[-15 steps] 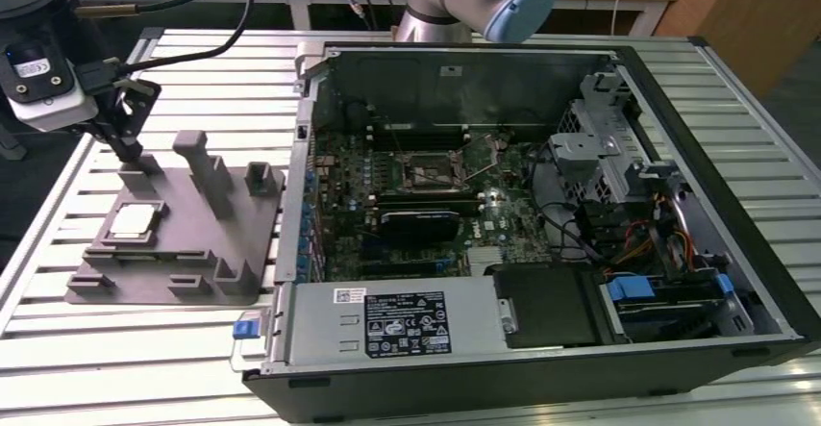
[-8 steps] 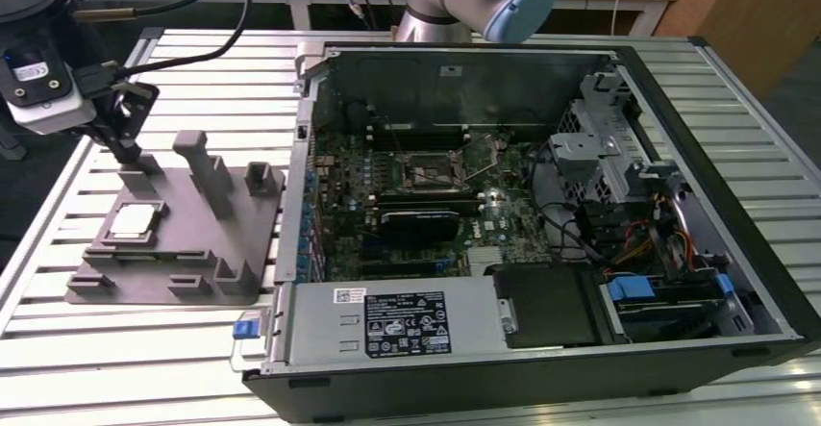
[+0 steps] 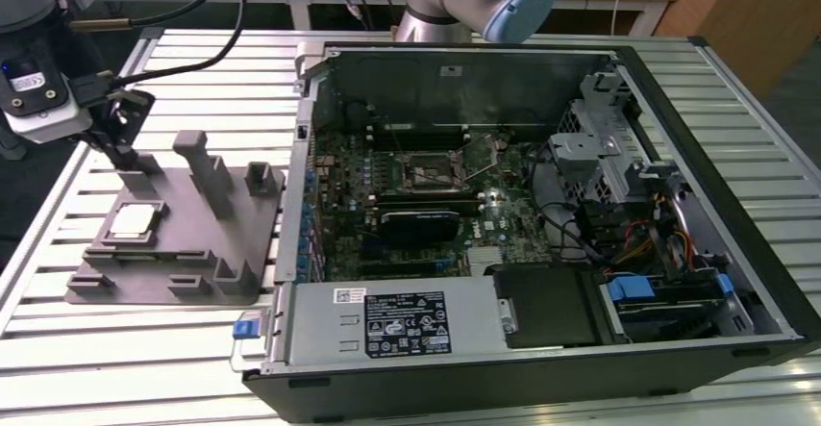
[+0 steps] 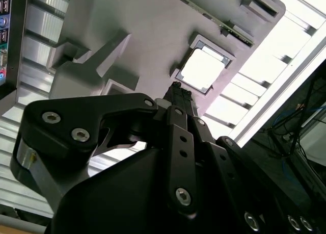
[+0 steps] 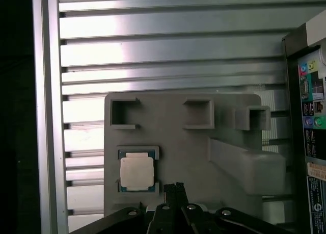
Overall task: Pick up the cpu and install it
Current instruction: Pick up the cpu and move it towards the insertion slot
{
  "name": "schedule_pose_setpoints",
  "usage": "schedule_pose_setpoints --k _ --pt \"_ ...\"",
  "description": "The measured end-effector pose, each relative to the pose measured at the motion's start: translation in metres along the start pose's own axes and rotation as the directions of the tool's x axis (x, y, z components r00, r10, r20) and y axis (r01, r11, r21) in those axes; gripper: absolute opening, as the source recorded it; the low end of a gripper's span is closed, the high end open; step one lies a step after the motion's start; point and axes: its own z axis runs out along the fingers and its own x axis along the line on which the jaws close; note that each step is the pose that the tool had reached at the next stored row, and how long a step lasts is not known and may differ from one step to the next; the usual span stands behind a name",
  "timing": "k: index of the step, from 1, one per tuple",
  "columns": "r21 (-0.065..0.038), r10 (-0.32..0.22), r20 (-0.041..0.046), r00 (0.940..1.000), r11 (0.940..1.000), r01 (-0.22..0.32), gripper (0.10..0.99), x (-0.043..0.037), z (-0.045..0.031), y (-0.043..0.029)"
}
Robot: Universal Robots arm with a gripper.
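Gripper: your gripper (image 3: 130,157) (image 5: 175,187) sits over the grey fixture (image 3: 192,253), fingers pressed together, holding nothing.
Cpu: the cpu (image 3: 134,220) (image 5: 136,174) lies in its fixture pocket, just beside the gripper, apart.
Facing: flat, silvery top up, edges square with the fixture.

arm (image 3: 430,17): silver-grey tube sections are seen | joint cap (image 3: 516,11): rounded, pale blue | gripper (image 4: 177,91): matte black linkage plates, slim black fingers | screws (image 4: 81,135): silver, hex-socket, set into the plates | camera box (image 3: 38,94): grey-white, mounted at the wrist | cables (image 3: 199,5): black, looped
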Motion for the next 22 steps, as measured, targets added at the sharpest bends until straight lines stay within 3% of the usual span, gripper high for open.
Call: schedule_pose_setpoints --k 22 --pt "0.000 0.000 -0.0040 1.0000 1.0000 0.000 0.106 0.0209 0.0316 -0.0043"
